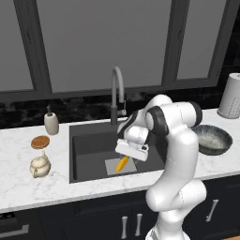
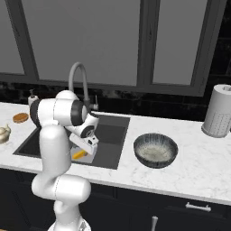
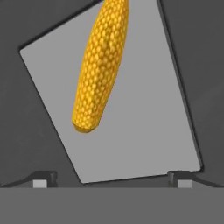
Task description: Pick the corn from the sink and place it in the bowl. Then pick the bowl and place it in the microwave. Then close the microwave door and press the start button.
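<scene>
Hovering with my pincer spread wide, I see the corn just ahead. It looks light, stiff, bumpy. I'd grip mid-cob.

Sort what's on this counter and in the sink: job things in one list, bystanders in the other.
Job:
corn, lying on the light square at the sink bottom
bowl, on the counter right of the sink
gripper, open, above the corn

Bystanders:
teapot
soap dispenser
paper towel roll
faucet
round brown thing behind the teapot
</scene>
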